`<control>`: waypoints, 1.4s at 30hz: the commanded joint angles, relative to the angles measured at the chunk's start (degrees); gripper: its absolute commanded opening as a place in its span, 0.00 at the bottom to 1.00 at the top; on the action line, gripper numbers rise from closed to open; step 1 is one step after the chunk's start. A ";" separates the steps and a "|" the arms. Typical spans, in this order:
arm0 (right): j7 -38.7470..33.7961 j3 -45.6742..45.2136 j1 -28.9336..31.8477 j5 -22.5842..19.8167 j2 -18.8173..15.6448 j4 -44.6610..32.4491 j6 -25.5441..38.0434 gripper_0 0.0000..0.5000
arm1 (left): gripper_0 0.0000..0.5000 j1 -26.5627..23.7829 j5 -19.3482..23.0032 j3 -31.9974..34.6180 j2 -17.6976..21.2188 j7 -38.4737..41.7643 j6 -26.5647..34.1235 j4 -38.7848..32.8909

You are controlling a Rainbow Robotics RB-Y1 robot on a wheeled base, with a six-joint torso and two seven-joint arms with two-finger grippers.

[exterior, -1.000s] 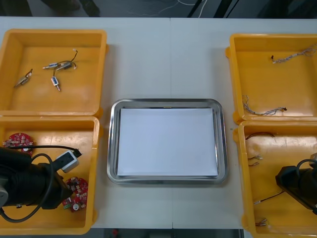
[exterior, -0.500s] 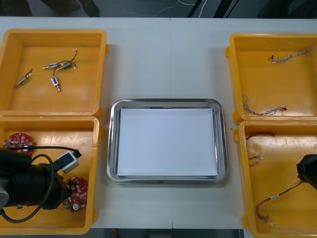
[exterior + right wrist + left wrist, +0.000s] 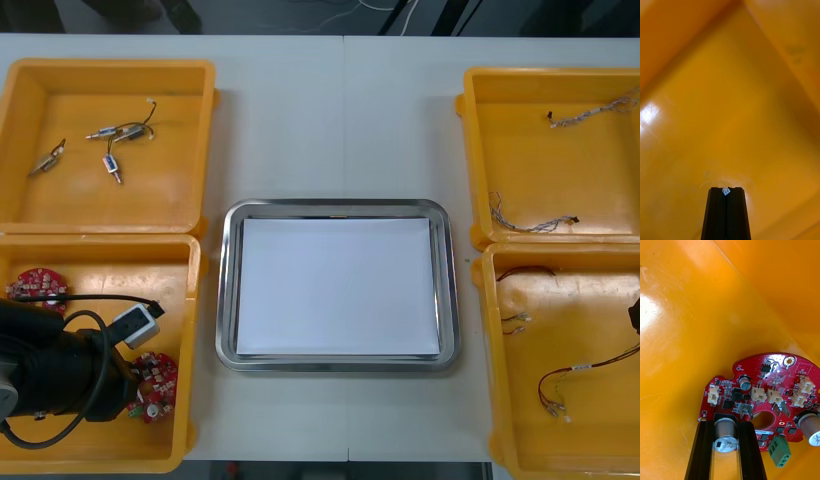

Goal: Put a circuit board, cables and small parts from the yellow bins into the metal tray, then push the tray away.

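Observation:
In the near left yellow bin (image 3: 185,300) my left arm (image 3: 60,375) hangs over a round red circuit board (image 3: 155,385). In the left wrist view my left gripper (image 3: 725,423) is shut on that circuit board (image 3: 763,390), its fingers clamped on either side of a silver cylinder (image 3: 725,435) standing on it. My right gripper (image 3: 726,190) is shut, with a tiny white bit pinched at its tips above the orange bin floor. In the front view a red and yellow cable (image 3: 575,375) rises from the near right bin (image 3: 495,350) toward the right arm (image 3: 636,316) at the picture's edge.
The metal tray (image 3: 228,300), white inside, lies between the bins. A second red board (image 3: 35,285) lies behind my left arm. Small metal parts (image 3: 110,135) sit in the far left bin, twisted cables (image 3: 530,222) in the far right bin, and more cables (image 3: 525,272) in the near right bin.
My left gripper has closed from wide open onto the board's silver cylinder. My right arm has drawn off to the right, pulling the red and yellow cable up and along.

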 commanded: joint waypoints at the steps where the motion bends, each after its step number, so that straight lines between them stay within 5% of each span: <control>1: 0.02 -1.39 -1.73 1.41 -3.16 -0.97 0.51 0.00 | 0.00 -2.01 -0.35 -0.90 3.04 5.77 -0.67 -0.12; 22: 1.51 -1.39 -4.98 0.44 -4.30 5.62 -0.19 0.00 | 0.00 -2.01 1.49 7.36 3.13 5.25 2.84 4.54; 24: 1.60 -1.39 -4.98 0.35 -4.30 5.62 -0.28 0.16 | 0.00 -2.01 1.58 7.88 3.04 5.07 2.84 5.33; 26: 1.78 -1.39 -4.98 0.35 -4.39 5.62 -0.19 0.70 | 0.00 -2.01 1.58 8.32 2.95 4.98 2.84 6.21; 28: 1.86 -1.39 -4.98 0.35 -4.30 5.62 -0.19 0.97 | 0.00 -2.01 1.58 8.68 2.69 5.07 2.84 6.83; 42: 1.16 -4.29 -6.56 -3.25 -4.04 5.62 4.11 1.00 | 0.05 -2.45 4.31 10.35 1.37 6.04 2.84 8.50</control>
